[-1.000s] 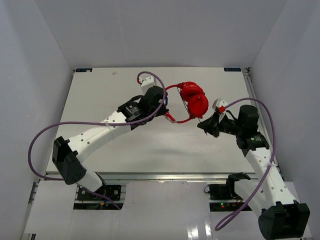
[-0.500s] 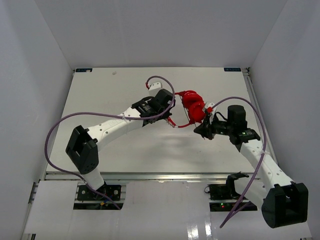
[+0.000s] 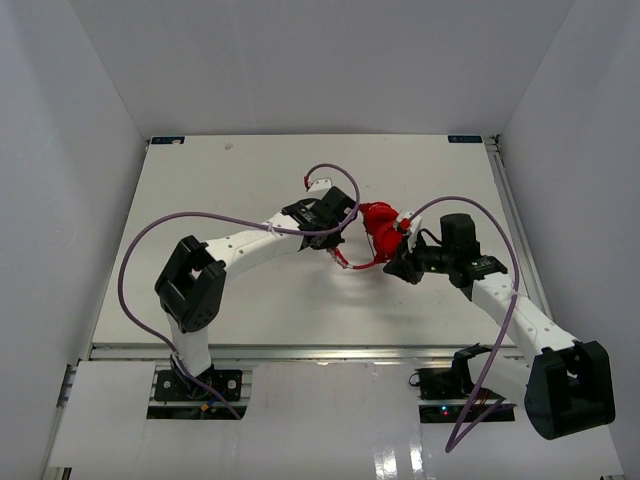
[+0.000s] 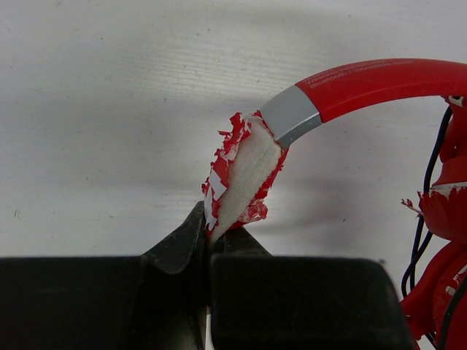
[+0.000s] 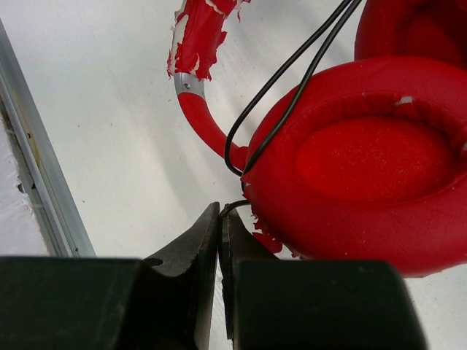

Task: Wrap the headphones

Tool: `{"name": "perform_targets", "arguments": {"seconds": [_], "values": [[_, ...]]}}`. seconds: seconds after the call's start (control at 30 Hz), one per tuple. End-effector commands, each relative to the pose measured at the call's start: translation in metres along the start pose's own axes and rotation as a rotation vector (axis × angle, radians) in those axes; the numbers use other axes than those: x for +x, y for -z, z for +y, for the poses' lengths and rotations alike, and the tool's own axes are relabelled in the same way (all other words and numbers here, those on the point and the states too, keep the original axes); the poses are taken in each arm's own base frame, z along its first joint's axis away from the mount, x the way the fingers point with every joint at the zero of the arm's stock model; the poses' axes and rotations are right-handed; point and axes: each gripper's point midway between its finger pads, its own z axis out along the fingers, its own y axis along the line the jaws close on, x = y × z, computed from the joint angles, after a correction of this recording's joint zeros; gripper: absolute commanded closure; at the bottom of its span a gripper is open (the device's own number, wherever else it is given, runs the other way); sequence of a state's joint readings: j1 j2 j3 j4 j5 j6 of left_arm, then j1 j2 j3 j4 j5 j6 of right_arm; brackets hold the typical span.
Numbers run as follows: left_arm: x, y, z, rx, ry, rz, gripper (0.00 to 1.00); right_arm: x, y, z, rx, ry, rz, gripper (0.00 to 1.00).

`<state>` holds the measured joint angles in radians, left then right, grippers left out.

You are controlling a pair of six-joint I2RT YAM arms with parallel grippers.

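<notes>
Red headphones (image 3: 383,232) sit just right of the centre of the white table (image 3: 200,200), caught between my two arms. Whether the ear cups rest on the table or hang just above it cannot be told from overhead.

My left gripper (image 4: 210,233), reaching in from the table's left half, has its jaws closed on the padded middle of the headband (image 4: 365,80). They pinch a stretch of white foam padding (image 4: 244,171) whose red skin is flaking off in shreds, just past a grey metal band (image 4: 290,117).

My right gripper (image 5: 220,219), coming from the table's right half, is squeezed nearly flat. A thin black cable (image 5: 292,80) runs into its tips and appears nipped between them. The cable loops up across the rim of the nearest ear cup (image 5: 372,160), whose red cushion faces my wrist camera. Behind it, the headband's peeling far end curves above the table surface.
</notes>
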<state>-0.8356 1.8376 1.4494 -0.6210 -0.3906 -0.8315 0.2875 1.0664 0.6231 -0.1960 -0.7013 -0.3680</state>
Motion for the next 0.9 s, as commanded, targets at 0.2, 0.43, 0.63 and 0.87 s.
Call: {"name": "perform_targets", "arguments": {"seconds": [0.2,0.43,0.63,0.87], "values": [[-0.007,-0.011,-0.018,0.042,-0.019,0.000,1.00,-0.004,-0.010,-0.010,0.017,0.052,-0.014,0.91],[-0.008,-0.021,-0.008,0.001,-0.048,0.006,1.00,0.001,-0.020,-0.015,-0.012,0.033,0.006,0.90],[-0.014,-0.033,0.017,-0.042,-0.055,0.023,1.00,0.001,-0.038,-0.021,-0.061,0.003,0.035,0.90],[-0.015,-0.045,0.032,-0.079,-0.100,0.049,1.00,-0.003,-0.056,-0.033,-0.079,-0.010,0.065,0.88]]}}
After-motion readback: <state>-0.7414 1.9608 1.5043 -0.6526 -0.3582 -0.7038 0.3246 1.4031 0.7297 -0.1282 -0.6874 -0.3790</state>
